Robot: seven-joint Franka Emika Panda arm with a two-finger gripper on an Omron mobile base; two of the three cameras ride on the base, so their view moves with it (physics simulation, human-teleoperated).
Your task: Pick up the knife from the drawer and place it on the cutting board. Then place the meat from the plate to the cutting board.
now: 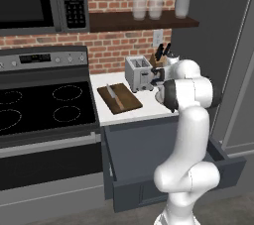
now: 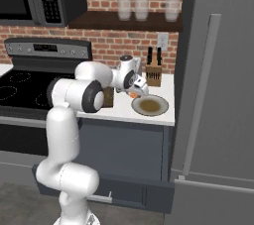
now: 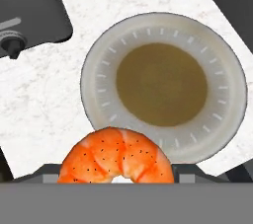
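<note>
The gripper [image 2: 134, 91] is gripping the meat [image 3: 116, 155], a curled orange lump with dark speckles, and is holding it in the air above the near edge of the plate [image 3: 99, 70]; in the hand view the lump is sitting between the jaws at the bottom, with the plate's pale rim and brown centre lying bare beyond it. Nearest to the robot's base, the drawer [image 1: 139, 157] is standing pulled out under the counter [image 1: 149, 112], its dark slate front below and forward of the plate. On the white counter top, the plate [image 2: 150, 105] is resting close to the front edge. To the left of the plate, beyond the arm in the left base view, the cutting board [image 1: 119, 98] is lying flat with the knife [image 1: 113, 96] resting on it. Behind the board, the toaster [image 1: 139, 73] is standing near the brick wall, and behind the plate the knife block [image 2: 153, 73] is holding black-handled knives.
</note>
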